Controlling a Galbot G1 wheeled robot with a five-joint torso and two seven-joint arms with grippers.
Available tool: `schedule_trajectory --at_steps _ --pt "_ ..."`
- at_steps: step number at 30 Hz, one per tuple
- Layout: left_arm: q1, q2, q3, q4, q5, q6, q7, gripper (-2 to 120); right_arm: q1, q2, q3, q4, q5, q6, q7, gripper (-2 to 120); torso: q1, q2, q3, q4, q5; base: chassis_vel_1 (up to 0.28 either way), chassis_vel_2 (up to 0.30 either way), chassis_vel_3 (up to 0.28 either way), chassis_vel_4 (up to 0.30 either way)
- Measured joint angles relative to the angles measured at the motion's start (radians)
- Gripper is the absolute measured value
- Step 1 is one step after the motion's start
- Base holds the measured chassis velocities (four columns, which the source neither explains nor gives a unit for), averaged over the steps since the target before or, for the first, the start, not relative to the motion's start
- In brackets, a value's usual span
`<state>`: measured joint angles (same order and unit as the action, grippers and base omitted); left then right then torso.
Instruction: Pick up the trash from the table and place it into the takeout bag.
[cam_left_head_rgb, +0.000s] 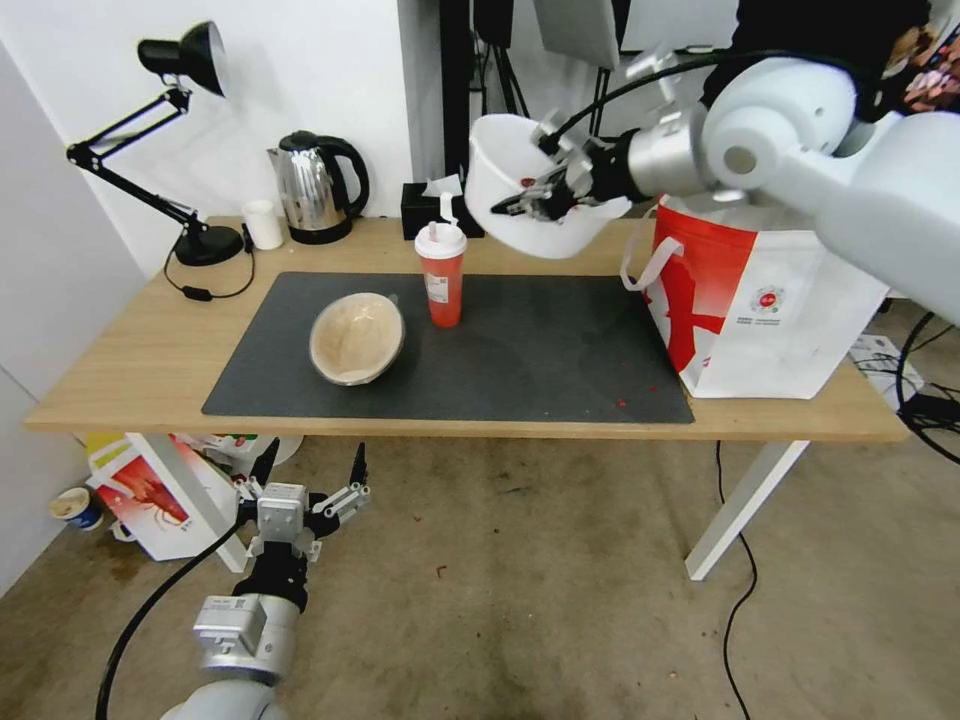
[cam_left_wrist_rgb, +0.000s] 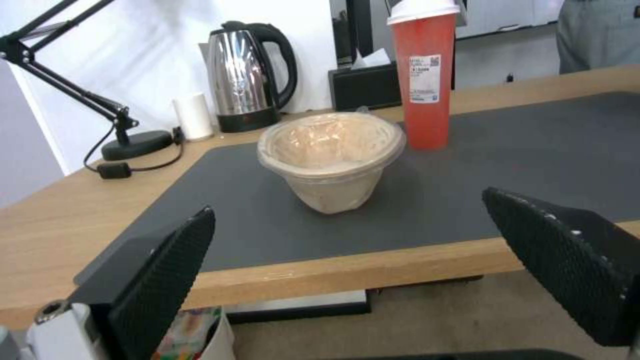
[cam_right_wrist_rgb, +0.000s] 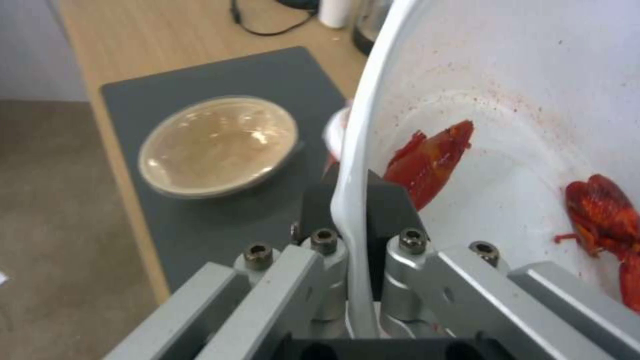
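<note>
Your right gripper (cam_left_head_rgb: 540, 197) is pinching the rim of the large white bowl (cam_left_head_rgb: 520, 160), holding it tilted in the air above the table (cam_left_head_rgb: 150, 340). The takeout bag (cam_left_head_rgb: 770, 300) is standing just to the right of the bowl and lower, so the right arm is the nearer one. Red food scraps (cam_right_wrist_rgb: 430, 162) are sticking inside the bowl. Your left gripper (cam_left_head_rgb: 310, 470) is hanging wide open and empty below the table edge.

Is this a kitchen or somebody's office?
Probably an office or workroom, not a kitchen: a long wooden desk with a desk lamp, a kettle, loose cables on the floor, and takeaway rubbish being cleared.
</note>
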<state>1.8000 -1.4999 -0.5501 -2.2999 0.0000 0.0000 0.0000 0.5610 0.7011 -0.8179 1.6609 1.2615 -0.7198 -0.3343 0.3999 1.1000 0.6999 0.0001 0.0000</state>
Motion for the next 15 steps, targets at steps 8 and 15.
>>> schedule_trajectory --at_steps 8,15 --pt "0.000 0.000 0.000 0.000 0.000 0.000 0.000 100 0.060 -0.041 -0.024 -0.025 -0.001 0.000 -0.017 0 0.000 0.000 0.000 -0.0001 -0.0001 0.000 0.000 0.000 0.000" --pt "0.000 0.000 0.000 0.000 0.000 0.000 0.000 100 0.095 -0.077 -0.040 -0.042 -0.014 0.000 -0.039 0 0.000 0.000 0.000 0.0001 0.0001 0.000 0.000 0.000 0.000"
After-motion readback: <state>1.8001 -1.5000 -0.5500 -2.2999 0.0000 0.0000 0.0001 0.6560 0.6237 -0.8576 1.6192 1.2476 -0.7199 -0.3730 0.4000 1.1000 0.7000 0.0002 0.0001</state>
